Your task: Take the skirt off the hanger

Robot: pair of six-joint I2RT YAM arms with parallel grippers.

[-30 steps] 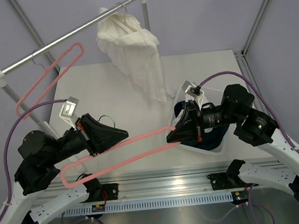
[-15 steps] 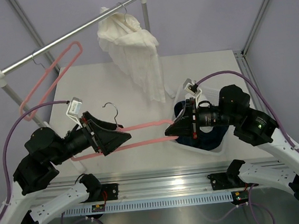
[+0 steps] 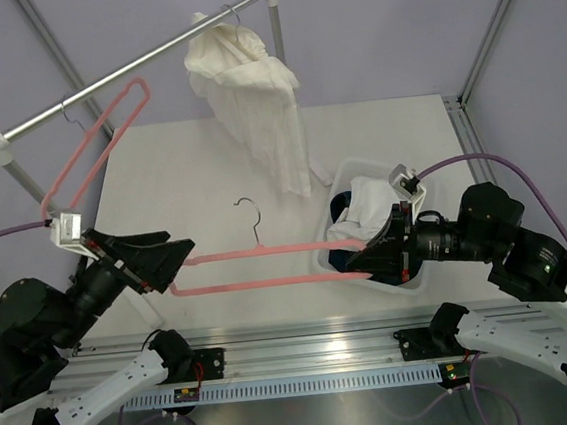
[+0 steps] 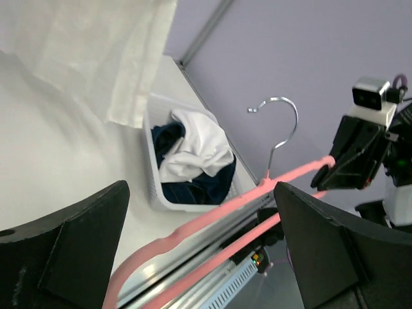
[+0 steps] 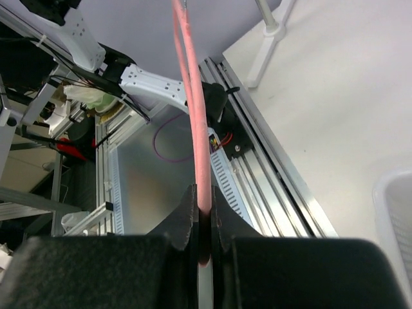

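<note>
Two pink hangers: one [image 3: 267,251] is bare and level over the worktop's near edge, its metal hook up; the other [image 3: 97,150] hangs on the rail [image 3: 129,72] at the far left.
Right gripper [image 3: 356,263]: clamped on the bare hanger's right end.
Left gripper [image 3: 180,263]: jaws wide apart around the hanger's left end, not gripping it.
Basket [image 3: 364,162]: white, by the worktop's right edge, near side.
White cloth [image 3: 368,199]: crumpled in the basket on dark blue cloth [image 3: 341,207]; whether it is the skirt cannot be told.
White garment [image 3: 253,105]: draped from the rail at the far edge.
</note>
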